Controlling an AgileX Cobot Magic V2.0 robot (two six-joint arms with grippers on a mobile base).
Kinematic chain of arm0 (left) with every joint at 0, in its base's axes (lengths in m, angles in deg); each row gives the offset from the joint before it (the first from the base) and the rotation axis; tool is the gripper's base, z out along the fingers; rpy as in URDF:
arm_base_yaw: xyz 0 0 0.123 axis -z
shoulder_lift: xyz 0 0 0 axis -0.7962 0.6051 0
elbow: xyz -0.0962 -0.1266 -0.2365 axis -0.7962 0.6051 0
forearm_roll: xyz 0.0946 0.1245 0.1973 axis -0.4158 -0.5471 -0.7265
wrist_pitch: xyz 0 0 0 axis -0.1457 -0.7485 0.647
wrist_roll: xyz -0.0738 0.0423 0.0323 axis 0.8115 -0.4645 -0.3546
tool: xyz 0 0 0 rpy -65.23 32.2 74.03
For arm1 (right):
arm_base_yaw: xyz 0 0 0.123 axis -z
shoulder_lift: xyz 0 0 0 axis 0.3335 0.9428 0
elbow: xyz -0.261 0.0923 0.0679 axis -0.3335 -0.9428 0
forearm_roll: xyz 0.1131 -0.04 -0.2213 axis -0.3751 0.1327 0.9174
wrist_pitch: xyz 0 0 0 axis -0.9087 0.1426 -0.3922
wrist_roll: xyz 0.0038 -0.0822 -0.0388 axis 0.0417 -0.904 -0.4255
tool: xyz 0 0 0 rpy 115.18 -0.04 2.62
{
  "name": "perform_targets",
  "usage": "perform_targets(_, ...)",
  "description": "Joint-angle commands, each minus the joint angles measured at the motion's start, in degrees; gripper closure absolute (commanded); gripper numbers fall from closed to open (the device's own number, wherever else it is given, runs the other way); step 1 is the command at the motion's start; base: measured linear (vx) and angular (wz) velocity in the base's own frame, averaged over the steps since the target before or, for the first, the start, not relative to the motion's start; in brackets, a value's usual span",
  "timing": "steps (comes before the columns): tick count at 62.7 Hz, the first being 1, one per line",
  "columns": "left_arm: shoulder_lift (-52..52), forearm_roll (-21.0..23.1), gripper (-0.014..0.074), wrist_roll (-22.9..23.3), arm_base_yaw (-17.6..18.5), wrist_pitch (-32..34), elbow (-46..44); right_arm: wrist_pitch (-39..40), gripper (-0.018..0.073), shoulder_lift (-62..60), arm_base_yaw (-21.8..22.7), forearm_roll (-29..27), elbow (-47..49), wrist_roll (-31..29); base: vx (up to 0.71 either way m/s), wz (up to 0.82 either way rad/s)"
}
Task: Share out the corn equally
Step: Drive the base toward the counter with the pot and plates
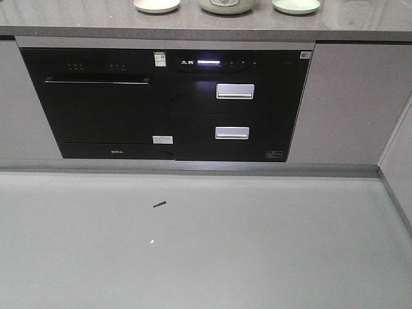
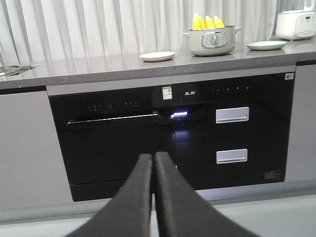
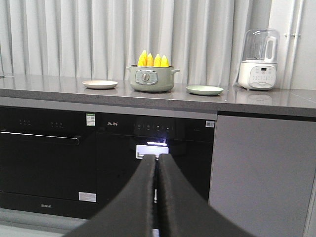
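Your left end effector (image 2: 153, 160) is pressed shut and holds nothing. So is your right end effector (image 3: 157, 162). The corn (image 3: 153, 60) stands in the pot (image 3: 150, 80) on the counter (image 3: 247, 101), up ahead of both and well apart.

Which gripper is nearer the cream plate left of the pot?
Left, likely. The cream plate lies almost straight ahead of the left gripper; from the right gripper it lies off to the left.
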Motion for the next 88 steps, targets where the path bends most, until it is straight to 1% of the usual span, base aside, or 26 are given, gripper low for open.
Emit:
perform_targets(1, -0.96, 0.13, 0.0603, 0.49, -0.03, 3.94, 0.17, 4.54, 0.0564, -0.29, -0.02, 0.43, -0.43, -0.19, 0.1, 0.02)
perform_targets(88, -0.96, 0.13, 0.0603, 0.49, -0.03, 3.94, 0.17, 4.54, 0.0564, -0.29, -0.02, 0.43, -0.43, -0.19, 0.09, 0.02)
